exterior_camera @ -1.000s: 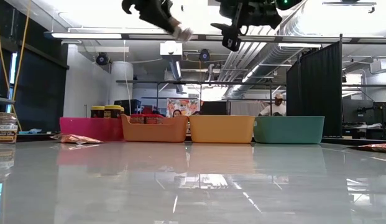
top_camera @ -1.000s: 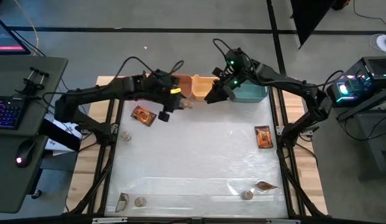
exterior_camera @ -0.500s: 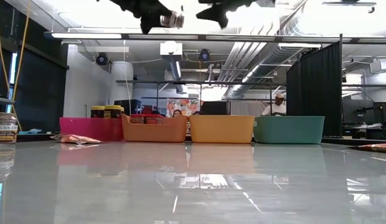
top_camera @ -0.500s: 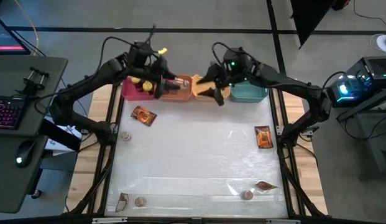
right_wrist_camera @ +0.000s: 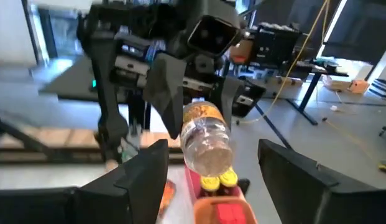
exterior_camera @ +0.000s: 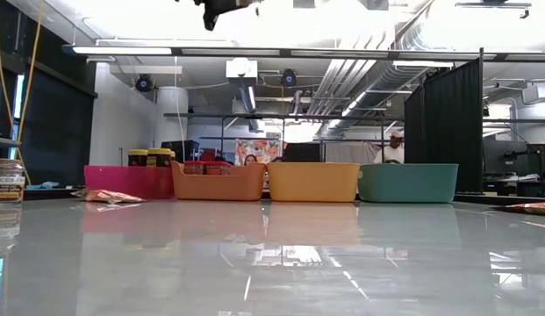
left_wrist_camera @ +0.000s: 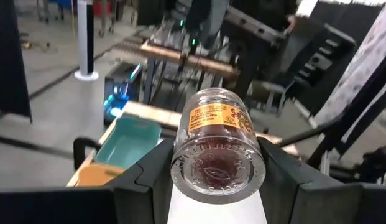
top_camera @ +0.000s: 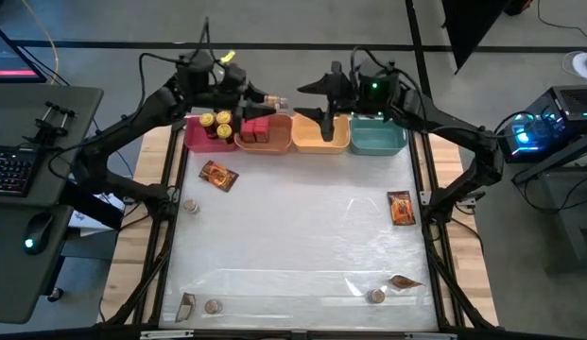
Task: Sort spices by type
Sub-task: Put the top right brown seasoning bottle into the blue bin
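Tabletop [top_camera: 293, 236] mostly bare; bins [top_camera: 321, 134] lined up at the far edge.
I had the left gripper [left_wrist_camera: 214, 163] holding a jar [left_wrist_camera: 216, 146] above them; the right gripper [top_camera: 323, 87] hung wide, empty.

Bright ceiling light, a shiny table, soft wrist pictures

In the low view we see the ceiling lights [exterior_camera: 123, 50] burn out to plain white at the top, and the glossy table [exterior_camera: 272, 263] reflects this light and the four bins like a mirror. From above, the table cover [top_camera: 293, 236] shows pale glare streaks, and shadows under the arms are weak. In the left wrist view the jar [left_wrist_camera: 216, 152] is rather sharp, but the room behind is blurred. The right wrist view is soft everywhere, with a bright washed window area [right_wrist_camera: 31, 31] on one side; the jar there is slightly smeared.
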